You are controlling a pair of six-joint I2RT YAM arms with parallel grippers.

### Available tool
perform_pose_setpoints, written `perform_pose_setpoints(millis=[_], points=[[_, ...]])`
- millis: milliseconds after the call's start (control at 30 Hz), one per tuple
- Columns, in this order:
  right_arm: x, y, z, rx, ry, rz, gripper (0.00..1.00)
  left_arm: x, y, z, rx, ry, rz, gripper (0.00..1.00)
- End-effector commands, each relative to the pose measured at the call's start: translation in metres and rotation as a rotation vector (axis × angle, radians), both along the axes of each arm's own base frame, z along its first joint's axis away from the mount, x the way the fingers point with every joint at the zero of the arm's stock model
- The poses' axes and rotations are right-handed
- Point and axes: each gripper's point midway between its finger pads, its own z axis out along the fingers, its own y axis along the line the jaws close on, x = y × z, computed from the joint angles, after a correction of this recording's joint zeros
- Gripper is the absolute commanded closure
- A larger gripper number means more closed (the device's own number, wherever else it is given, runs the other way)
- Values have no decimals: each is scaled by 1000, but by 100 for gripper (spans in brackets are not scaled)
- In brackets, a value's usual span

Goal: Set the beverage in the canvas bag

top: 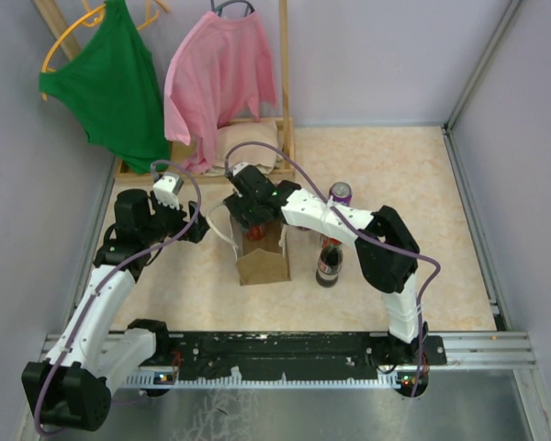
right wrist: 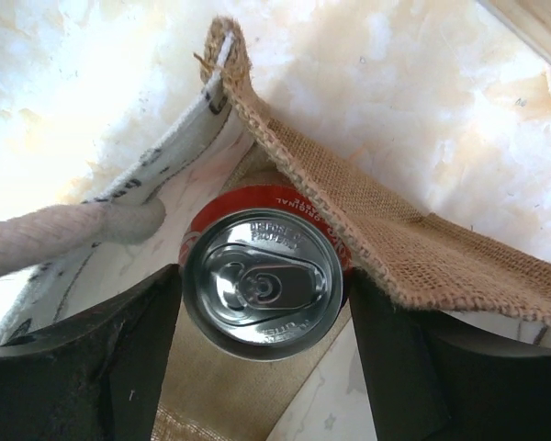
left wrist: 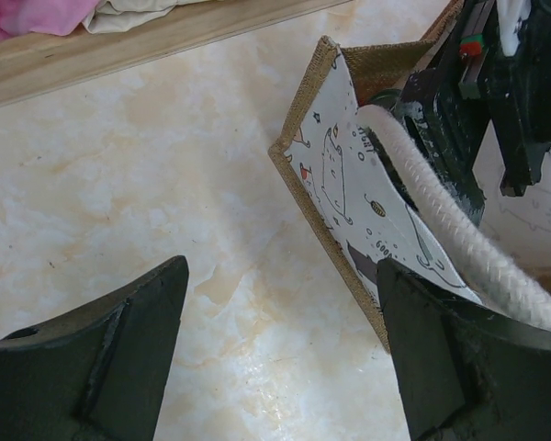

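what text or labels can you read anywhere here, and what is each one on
No text can be quoted with confidence.
soda can lid: embossed lettering above the tab, too blurred to read.
soda can red rim: white letters, partly hidden by the burlap edge, unreadable.
canvas bag lining: printed doodles and tiny marks, no legible word.
dark bottle label: too small to read.
purple can: nothing readable.

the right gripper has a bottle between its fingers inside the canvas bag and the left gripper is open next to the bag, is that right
Not quite. It is a can, not a bottle, between the fingers of the right gripper inside the canvas bag. The right wrist view shows its pull-tab top plainly. The left gripper is indeed open next to the bag.
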Motion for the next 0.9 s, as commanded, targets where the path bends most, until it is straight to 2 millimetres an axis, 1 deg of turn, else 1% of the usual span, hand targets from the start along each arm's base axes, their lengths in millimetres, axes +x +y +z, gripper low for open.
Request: perform_pose_setpoints(millis=[0, 133, 233, 300, 433, 567, 733, 800, 867], points=[[11, 13, 66, 136, -145, -3, 26, 2, -1, 2, -15, -17, -8, 11], [12, 11, 73, 139, -159, -11, 21, 4, -2, 3, -17, -16, -11, 11], [12, 10, 74, 137, -160, -13, 20, 4, -2, 3, -18, -16, -12, 11], [13, 9, 79, 145, -170, -20, 20, 4, -2, 3, -18, -16, -11, 11], [17, 5, 107, 179, -223, -44, 20, 4, -2, 3, -18, -15, -12, 11], [22, 3, 150, 238, -304, -64, 20, 4, -2, 3, -16, -14, -13, 11], [30, -3, 221, 352, -446, -98, 19, 5, -2, 4, -16, -14, -14, 11], [35, -13, 250, 375, -517, -137, 19, 5, -2, 5, -15, -17, -13, 11], [44, -30, 274, 375, -580, -199, 18, 6, -3, 5, -16, -18, -15, 11]])
